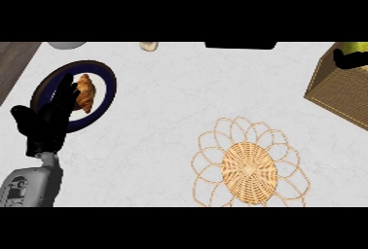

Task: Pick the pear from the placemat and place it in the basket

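The yellow-green pear (355, 47) shows at the top right edge, over the wicker basket (336, 90). My right hand (351, 60) is only partly in view there, its black fingers curled against the pear's underside. The woven flower-shaped placemat (248, 168) lies at the lower middle with nothing on it. At the left, my left hand (49, 121) stays open and still with its fingers up.
A dark-rimmed plate (106, 80) with a croissant (85, 92) sits at the left, partly behind the left hand. A grey round object (67, 44), a small beige item (149, 46) and a black object (241, 44) line the far edge.
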Robot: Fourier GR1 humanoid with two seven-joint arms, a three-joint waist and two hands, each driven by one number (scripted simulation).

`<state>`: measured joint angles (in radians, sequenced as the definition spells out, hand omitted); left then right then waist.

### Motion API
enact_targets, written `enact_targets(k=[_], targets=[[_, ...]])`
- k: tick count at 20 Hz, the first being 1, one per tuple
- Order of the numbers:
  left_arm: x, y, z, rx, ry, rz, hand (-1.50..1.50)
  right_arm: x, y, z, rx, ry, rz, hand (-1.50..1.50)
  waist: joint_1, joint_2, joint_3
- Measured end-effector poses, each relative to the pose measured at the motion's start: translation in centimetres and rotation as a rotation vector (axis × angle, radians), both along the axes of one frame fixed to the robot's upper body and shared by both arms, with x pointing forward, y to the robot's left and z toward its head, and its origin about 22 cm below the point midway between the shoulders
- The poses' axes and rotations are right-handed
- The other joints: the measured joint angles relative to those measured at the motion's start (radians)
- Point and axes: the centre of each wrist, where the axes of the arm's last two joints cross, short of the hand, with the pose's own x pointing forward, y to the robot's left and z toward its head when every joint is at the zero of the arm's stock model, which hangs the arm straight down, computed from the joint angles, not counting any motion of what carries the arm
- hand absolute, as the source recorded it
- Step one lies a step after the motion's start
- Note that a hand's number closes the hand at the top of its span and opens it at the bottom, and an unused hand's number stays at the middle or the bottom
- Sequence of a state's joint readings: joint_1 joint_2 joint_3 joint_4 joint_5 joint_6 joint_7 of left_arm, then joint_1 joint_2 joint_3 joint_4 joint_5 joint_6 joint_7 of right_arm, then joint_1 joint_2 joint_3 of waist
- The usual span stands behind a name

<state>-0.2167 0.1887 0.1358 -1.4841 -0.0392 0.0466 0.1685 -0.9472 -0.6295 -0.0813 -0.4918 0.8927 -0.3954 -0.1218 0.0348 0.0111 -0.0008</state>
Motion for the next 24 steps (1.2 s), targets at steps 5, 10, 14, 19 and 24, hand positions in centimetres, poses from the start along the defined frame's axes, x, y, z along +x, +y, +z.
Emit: enact_targets(k=[5,10,14,19,24], targets=[[0.3,-0.5,0.3,0.004,-0.003,0.001,0.0,0.6,-0.5,0.5,-0.032,0.001,-0.018,1.5,0.002,0.001,0.001],[0.4,-0.5,0.2,0.005,-0.001,-0.004,0.0,0.9,-0.6,0.6,-0.046,0.104,-0.061,1.5,0.003,0.001,-0.001],[0.5,-0.6,0.4,0.0,-0.005,-0.015,0.0,0.8,-1.2,0.4,-0.053,0.198,-0.081,1.5,0.008,0.0,-0.004],[0.7,-0.4,0.8,0.001,-0.009,-0.012,0.0,0.6,-1.8,0.3,-0.048,0.231,-0.092,1.5,0.015,0.002,-0.005],[0.5,-0.3,0.6,-0.001,-0.012,-0.017,0.0,0.1,-2.7,-0.3,-0.054,0.224,-0.096,1.5,0.02,0.004,-0.006]])
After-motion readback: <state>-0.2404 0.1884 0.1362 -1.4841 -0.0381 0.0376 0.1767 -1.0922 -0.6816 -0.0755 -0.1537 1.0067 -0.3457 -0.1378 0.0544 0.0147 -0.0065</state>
